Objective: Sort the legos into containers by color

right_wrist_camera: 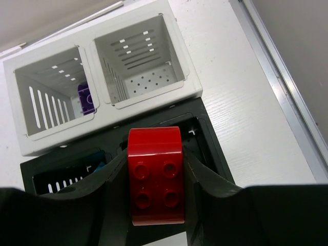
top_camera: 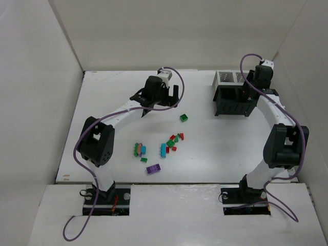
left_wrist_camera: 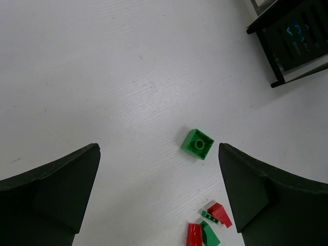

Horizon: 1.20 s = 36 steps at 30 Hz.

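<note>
Top view: loose legos (top_camera: 164, 147) lie mid-table. The containers (top_camera: 233, 100) sit far right with the right gripper (top_camera: 252, 88) over them, its jaws probably hidden here.

Left wrist: the left gripper (left_wrist_camera: 159, 164) is spread wide and empty. A green brick (left_wrist_camera: 198, 144) lies untouched on the table (left_wrist_camera: 102, 77) between its fingers. Next it should descend and close.

Right wrist: the right gripper clamps a red brick (right_wrist_camera: 155, 174) above a black bin (right_wrist_camera: 202, 136). This is the drop step, and it needs a release.
</note>
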Tool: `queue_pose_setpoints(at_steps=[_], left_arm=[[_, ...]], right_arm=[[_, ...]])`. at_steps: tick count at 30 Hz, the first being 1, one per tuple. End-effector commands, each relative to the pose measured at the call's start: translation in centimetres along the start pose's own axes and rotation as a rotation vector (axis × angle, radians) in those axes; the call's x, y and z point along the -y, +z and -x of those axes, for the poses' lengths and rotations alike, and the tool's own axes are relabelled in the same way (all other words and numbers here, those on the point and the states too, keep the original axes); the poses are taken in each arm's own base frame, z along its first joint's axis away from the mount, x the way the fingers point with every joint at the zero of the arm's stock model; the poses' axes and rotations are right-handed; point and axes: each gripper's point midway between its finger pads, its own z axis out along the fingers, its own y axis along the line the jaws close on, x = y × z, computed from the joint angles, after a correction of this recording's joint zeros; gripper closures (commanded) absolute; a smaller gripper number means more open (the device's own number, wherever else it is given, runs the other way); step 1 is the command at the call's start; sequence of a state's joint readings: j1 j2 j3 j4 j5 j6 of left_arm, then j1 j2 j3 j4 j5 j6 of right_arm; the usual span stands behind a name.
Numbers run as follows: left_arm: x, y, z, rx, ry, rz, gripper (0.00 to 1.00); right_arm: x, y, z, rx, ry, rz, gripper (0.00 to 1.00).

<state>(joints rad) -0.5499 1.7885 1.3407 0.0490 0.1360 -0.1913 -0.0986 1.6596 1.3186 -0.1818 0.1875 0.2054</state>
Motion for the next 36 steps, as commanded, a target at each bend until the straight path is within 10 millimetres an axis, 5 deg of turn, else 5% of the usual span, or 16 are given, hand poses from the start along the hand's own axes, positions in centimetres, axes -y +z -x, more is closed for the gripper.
queue_pose_setpoints(at_steps=[1, 12, 15, 22, 26, 30, 32, 36], left_arm=[[-0.6, -1.4, 2.1, 0.063, 0.020, 0.049, 0.00], [-0.8, -4.3, 4.0, 0.117, 0.029, 0.089, 0.00], [-1.2, -5.4, 3.8, 0.124, 0.015, 0.096, 0.00], [-1.1, -7.3, 1.0, 0.086, -0.011, 0.061, 0.00], [-1.0, -8.3, -3.1, 0.001, -0.045, 0.051, 0.00], [-2.0, -10.4, -5.7, -0.010, -0.145, 0.112, 0.00], [-2.2, -11.9, -5.8, 0.018, -0.198, 0.133, 0.00], [-4.8, -14.7, -9.2, -0.024, -0.353, 0.325, 0.00]], right_arm=[[0.3, -0.8, 3.2, 0.110, 0.025, -0.012, 0.74], [0.4, 0.2, 2.1, 0.081, 0.019, -0.019, 0.31], [0.3, -0.9, 3.3, 0.111, 0.025, -0.012, 0.26], [-1.2, -4.5, 4.1, 0.145, 0.028, 0.110, 0.23], [-1.7, -6.9, 3.8, 0.159, 0.026, 0.169, 0.21], [-4.3, -9.8, 3.0, 0.182, -0.015, 0.228, 0.15], [-6.7, -11.1, 2.6, 0.187, -0.048, 0.277, 0.15], [-11.8, -12.8, 0.3, 0.141, -0.115, 0.425, 0.14]])
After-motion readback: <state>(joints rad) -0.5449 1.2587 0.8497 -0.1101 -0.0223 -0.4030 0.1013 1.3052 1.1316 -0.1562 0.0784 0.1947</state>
